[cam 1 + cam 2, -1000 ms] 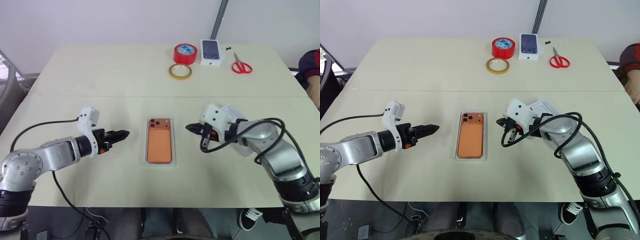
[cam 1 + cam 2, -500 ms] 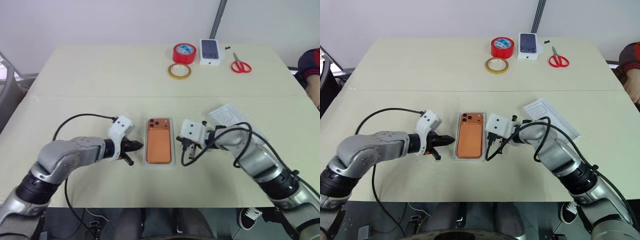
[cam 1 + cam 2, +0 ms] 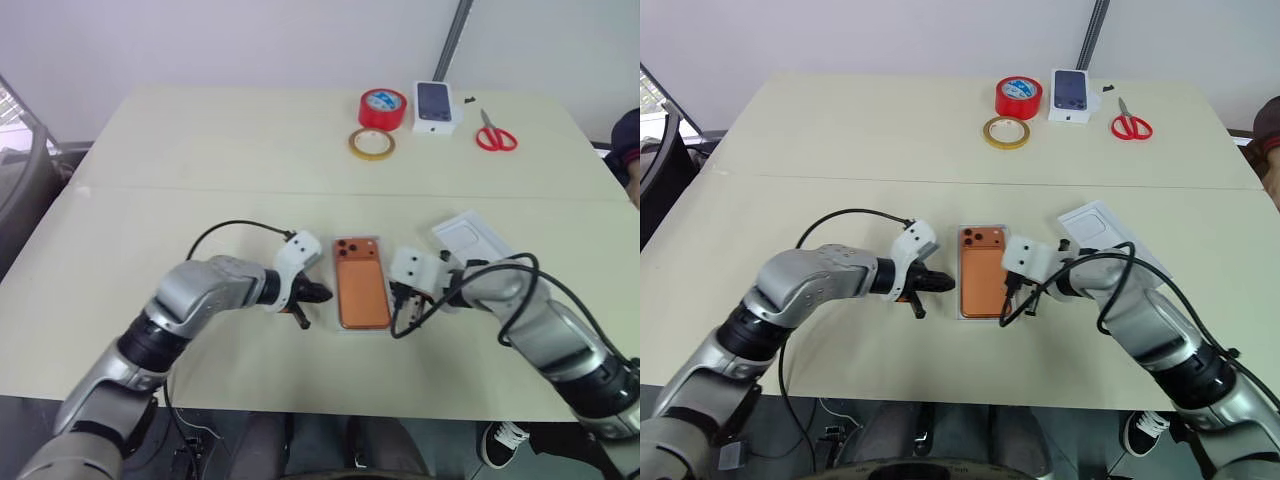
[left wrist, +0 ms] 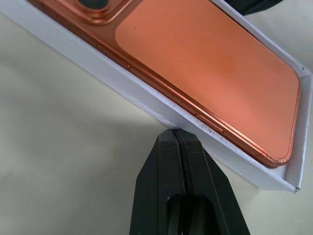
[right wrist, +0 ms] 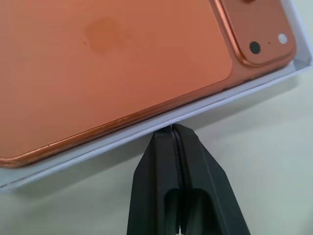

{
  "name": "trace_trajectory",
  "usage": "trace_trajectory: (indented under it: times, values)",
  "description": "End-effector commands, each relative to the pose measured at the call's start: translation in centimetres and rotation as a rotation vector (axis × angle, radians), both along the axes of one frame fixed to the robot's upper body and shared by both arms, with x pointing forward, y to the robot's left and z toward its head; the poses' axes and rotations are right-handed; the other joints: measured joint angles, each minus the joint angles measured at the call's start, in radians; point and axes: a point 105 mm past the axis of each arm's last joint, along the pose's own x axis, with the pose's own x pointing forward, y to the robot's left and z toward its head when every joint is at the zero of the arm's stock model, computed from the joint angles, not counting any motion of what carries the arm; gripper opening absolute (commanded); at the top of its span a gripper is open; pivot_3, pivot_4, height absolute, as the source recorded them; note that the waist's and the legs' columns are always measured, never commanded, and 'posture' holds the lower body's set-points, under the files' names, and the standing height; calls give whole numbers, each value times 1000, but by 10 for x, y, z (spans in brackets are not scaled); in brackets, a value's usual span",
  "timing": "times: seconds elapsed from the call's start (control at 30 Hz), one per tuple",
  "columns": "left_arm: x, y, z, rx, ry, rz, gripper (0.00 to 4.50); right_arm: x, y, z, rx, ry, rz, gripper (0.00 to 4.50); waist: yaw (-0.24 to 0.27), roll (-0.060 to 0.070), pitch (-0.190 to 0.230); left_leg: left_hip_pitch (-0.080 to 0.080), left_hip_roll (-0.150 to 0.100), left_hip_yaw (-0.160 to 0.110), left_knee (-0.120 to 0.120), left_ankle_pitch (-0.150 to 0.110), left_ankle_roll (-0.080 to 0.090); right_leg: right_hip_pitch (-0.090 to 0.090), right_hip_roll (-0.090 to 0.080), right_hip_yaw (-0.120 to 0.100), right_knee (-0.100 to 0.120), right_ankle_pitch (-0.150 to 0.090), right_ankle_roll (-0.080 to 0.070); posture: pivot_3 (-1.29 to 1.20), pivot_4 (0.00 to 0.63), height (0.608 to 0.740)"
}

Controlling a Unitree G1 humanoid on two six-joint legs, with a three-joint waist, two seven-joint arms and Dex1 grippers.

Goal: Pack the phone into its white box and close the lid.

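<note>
Left eye view: one copper-orange phone [image 3: 362, 283] lies back-up inside one shallow white box [image 3: 343, 322] near the middle of the pale table [image 3: 200, 150], its three-lens camera cluster at the far end. The left gripper [image 3: 318, 293] has its black fingers pinched together, holding nothing, tips at the box's left long side. The right gripper [image 3: 398, 297] sits at the opposite long side, partly hidden behind its white wrist housing. One white lid [image 3: 474, 238], plain moulded face up, lies on the table just beyond the right forearm. At the far edge stand one red tape roll [image 3: 383, 107], one flat yellowish tape ring [image 3: 371, 143], one small white box printed with a dark phone [image 3: 436, 105] and one pair of red-handled scissors [image 3: 492, 134].

Right eye view: the same count holds, with two grippers flanking one box from either side and four items along the back.

Left wrist view: the two black fingers [image 4: 166, 171] meet along a thin seam, closed on nothing, their tip touching the white box's outer wall just below the phone's edge with its side buttons.

Right wrist view: the right gripper's two fingers [image 5: 193, 166] are likewise pressed together and empty, the tip against the box's wall, the phone's camera cluster [image 5: 257, 29] toward one corner.
</note>
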Motion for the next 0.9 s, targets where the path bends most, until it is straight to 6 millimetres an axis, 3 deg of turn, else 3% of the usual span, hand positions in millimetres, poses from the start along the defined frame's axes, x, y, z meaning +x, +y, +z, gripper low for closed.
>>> trace_trajectory:
  times: [0.03,0.27,0.47,0.6,0.7,0.83,0.87,0.9]
  values:
    - [-8,-33,5,-53,0,-119,23,-14,-2,10,14,-10,33,0,2,0,0,0,0,0,0,0,0,0,0,0,0,0,0,0,150,740]
    - [-11,-51,4,-56,20,-183,23,-20,-32,6,-16,-1,-75,0,-1,0,0,0,0,0,1,0,1,1,0,0,0,0,0,0,150,740]
    - [-4,-42,-1,-37,18,-141,23,-21,-43,9,-24,-14,-124,0,0,0,0,0,1,0,1,0,1,0,1,0,0,0,0,0,150,740]
    - [6,-26,7,-65,-7,-76,23,-21,-60,25,14,-25,-196,0,-1,1,0,0,1,0,1,0,1,0,1,0,0,0,0,0,150,740]
    - [13,-10,20,-117,-67,-33,0,-23,-70,43,105,-5,-271,866,-7,1,0,0,1,0,1,0,1,0,1,0,1,0,0,0,150,740]
    - [9,8,34,-162,-203,-64,0,-19,-82,55,191,28,-392,3054,-9,3,0,0,2,0,0,0,1,0,1,0,1,0,0,0,150,740]
    - [5,11,38,-175,-256,-90,0,-17,-83,54,210,49,-417,3435,-9,3,0,0,2,0,0,0,1,0,1,0,1,0,0,0,150,740]
    - [2,14,39,-171,-295,-115,0,-16,-86,51,214,78,-452,3435,-8,3,0,0,2,0,0,0,1,0,1,0,1,0,0,0,150,740]
